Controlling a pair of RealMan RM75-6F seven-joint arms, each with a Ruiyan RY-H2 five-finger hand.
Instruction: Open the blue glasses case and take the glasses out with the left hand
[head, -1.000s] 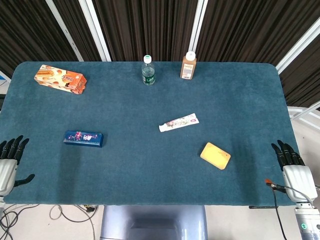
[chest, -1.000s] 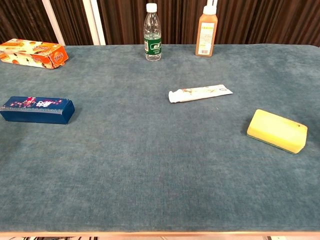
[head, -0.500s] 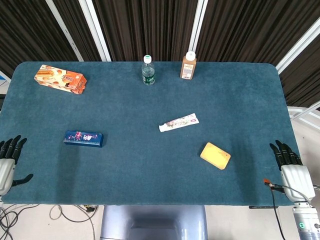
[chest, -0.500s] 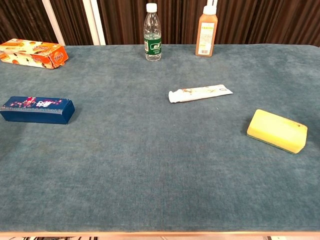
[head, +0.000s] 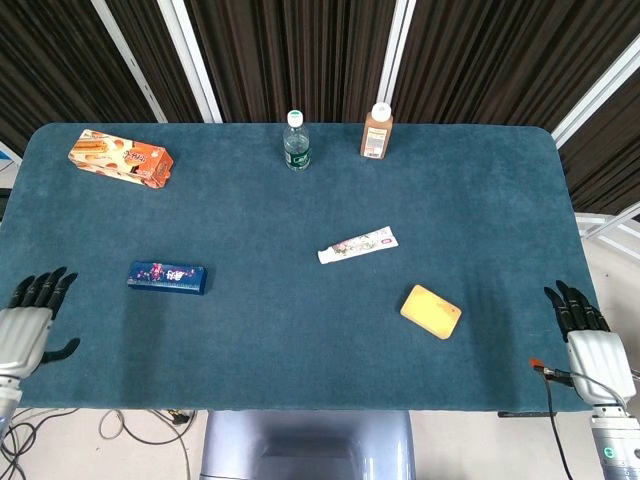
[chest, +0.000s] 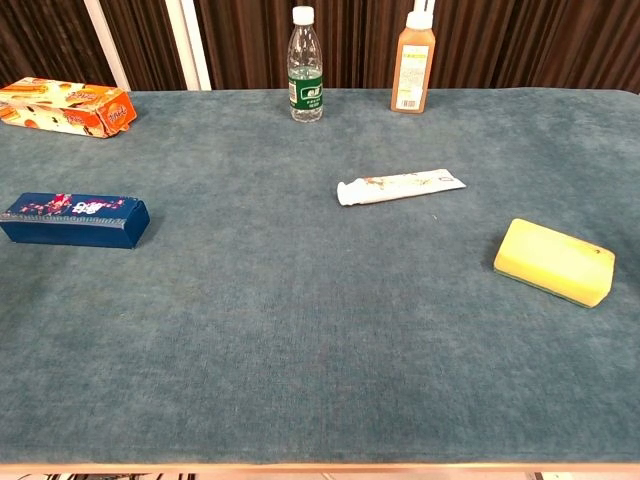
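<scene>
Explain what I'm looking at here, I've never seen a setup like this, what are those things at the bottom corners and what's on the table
Those are a robot's two mechanical hands: the left hand and right hand, both open and holding nothing. The head view looks down from above; the chest view looks across the teal table from lower down and shows no hands. On the table lie a closed blue glasses case, an orange snack box, a water bottle, a brown bottle, a toothpaste tube and a yellow sponge.
</scene>
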